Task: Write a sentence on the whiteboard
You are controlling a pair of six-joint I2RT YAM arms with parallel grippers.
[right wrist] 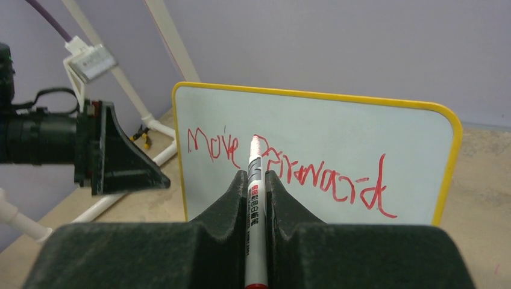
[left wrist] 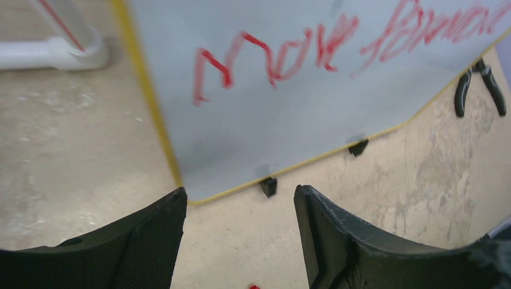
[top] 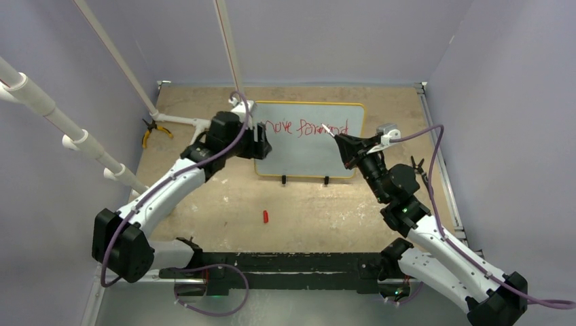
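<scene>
Red sentence (right wrist: 290, 171) on whiteboard (right wrist: 343, 123), blurry in L view; L jaws wide, R jaws round marker (right wrist: 253, 189).

Pale lavender walls (top: 326, 34) close in the surface (top: 319, 217) on three sides. The surface is tan, scuffed and blotchy under even light. White pipes (top: 51, 109) slant in from the left, and a metal rail (top: 452, 193) lines the right edge.

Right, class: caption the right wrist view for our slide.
Right pincer shut on a marker, tip toward red lettering "Move forward" on the whiteboard.
</scene>
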